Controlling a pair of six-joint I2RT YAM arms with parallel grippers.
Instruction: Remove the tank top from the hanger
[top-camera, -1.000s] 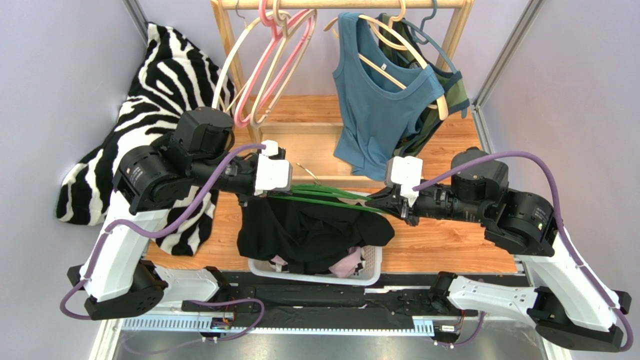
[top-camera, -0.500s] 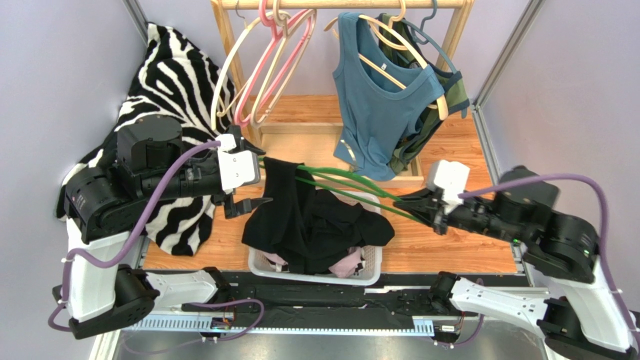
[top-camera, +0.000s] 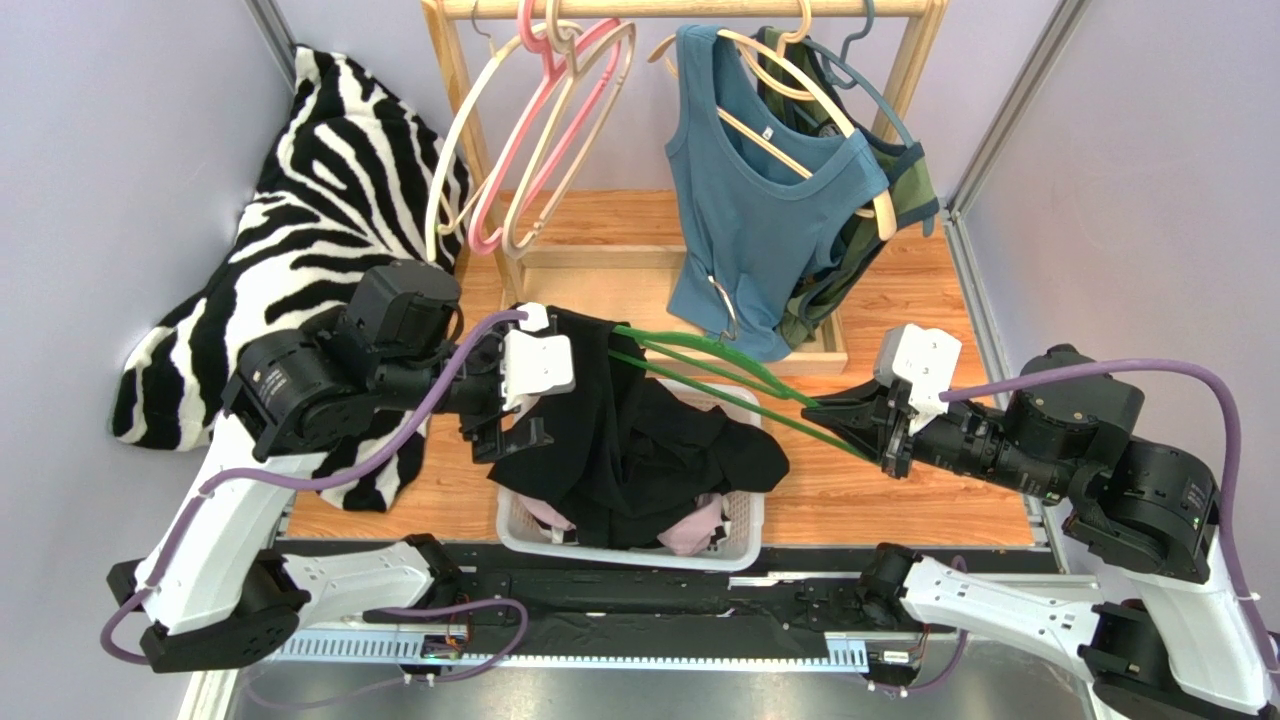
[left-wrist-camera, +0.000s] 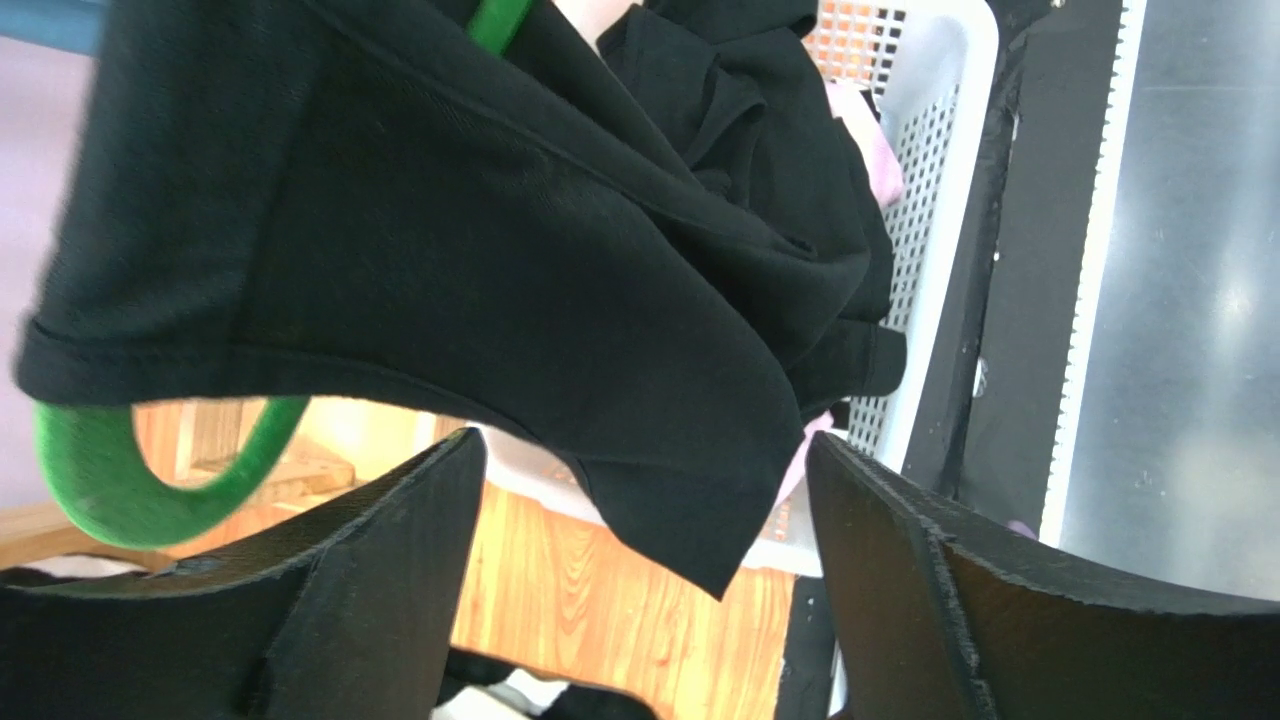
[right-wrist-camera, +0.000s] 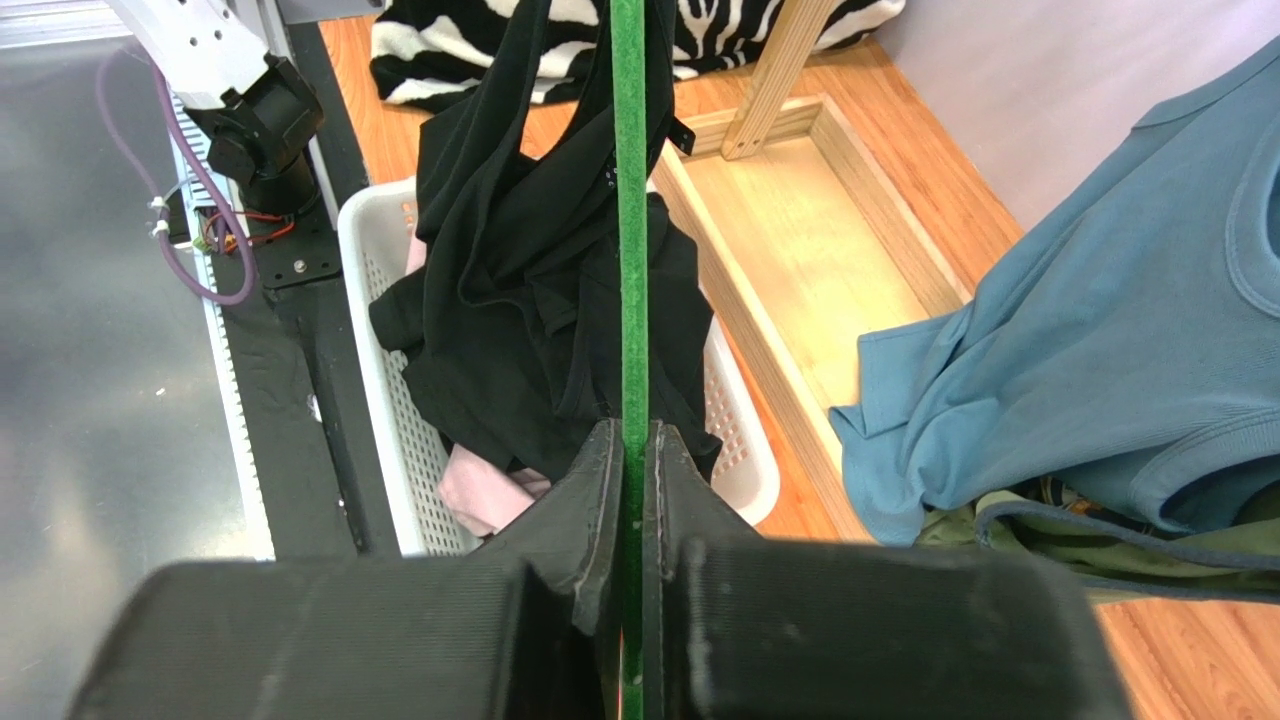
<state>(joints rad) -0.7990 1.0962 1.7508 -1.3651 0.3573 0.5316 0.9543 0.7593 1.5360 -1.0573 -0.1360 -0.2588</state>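
The black tank top (top-camera: 601, 428) hangs from the left end of a green hanger (top-camera: 721, 375) and droops into the white basket (top-camera: 747, 525). My right gripper (top-camera: 842, 408) is shut on the hanger's right end; in the right wrist view the green hanger (right-wrist-camera: 628, 225) runs straight between the closed fingers of the right gripper (right-wrist-camera: 634, 435). My left gripper (top-camera: 519, 435) is open at the cloth's left edge. In the left wrist view the tank top (left-wrist-camera: 451, 240) hangs just above the left gripper (left-wrist-camera: 643, 450), its lower corner dipping between the fingers. The hanger's curved end (left-wrist-camera: 135, 480) pokes out below the cloth.
A wooden rack (top-camera: 451, 90) at the back carries empty pink and cream hangers (top-camera: 526, 135) and a blue tank top (top-camera: 751, 195) over a green garment. A zebra-print cloth (top-camera: 301, 225) lies at the left. Pink clothes (top-camera: 684, 528) sit in the basket.
The left gripper opened, swung away to the left, then came back to the tank top's left edge. The right arm pulled the hanger to the right.
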